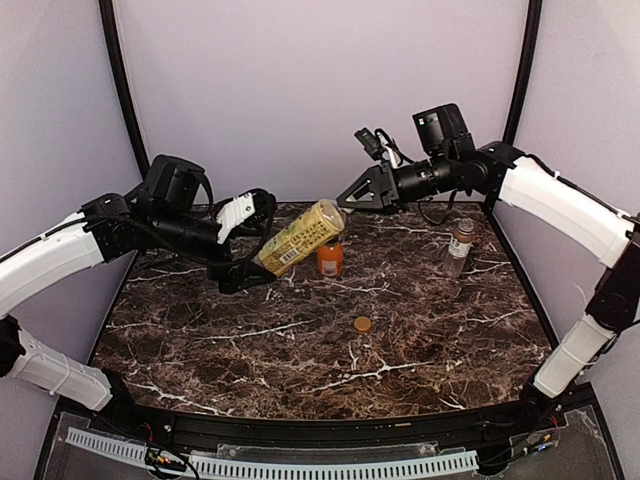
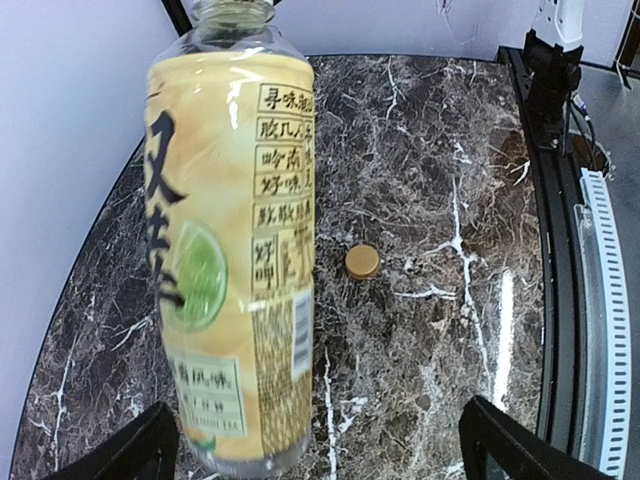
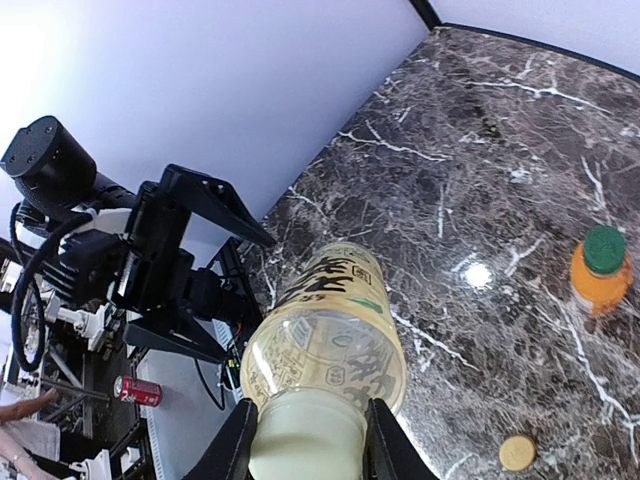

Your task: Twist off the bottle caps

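Note:
The yellow bottle (image 1: 300, 237) hangs tilted above the back of the table. My right gripper (image 1: 345, 200) is shut on its bare neck (image 3: 305, 440) and carries the bottle by it. My left gripper (image 1: 243, 262) is open wide around the bottle's base (image 2: 235, 300). The bottle lies near the left finger (image 2: 130, 455), far from the other finger (image 2: 510, 450). The short orange bottle (image 1: 330, 258) stands just behind, with its dark green cap (image 3: 604, 248) on. The tan-brown cap (image 1: 362, 324) lies loose on the marble and shows in the left wrist view (image 2: 362, 261).
The clear bottle with a brown-white label (image 1: 459, 247) stands upright at the right back. The dark marble table (image 1: 250, 370) is bounded by a black rail at its near edge (image 1: 330, 432) and grey walls behind.

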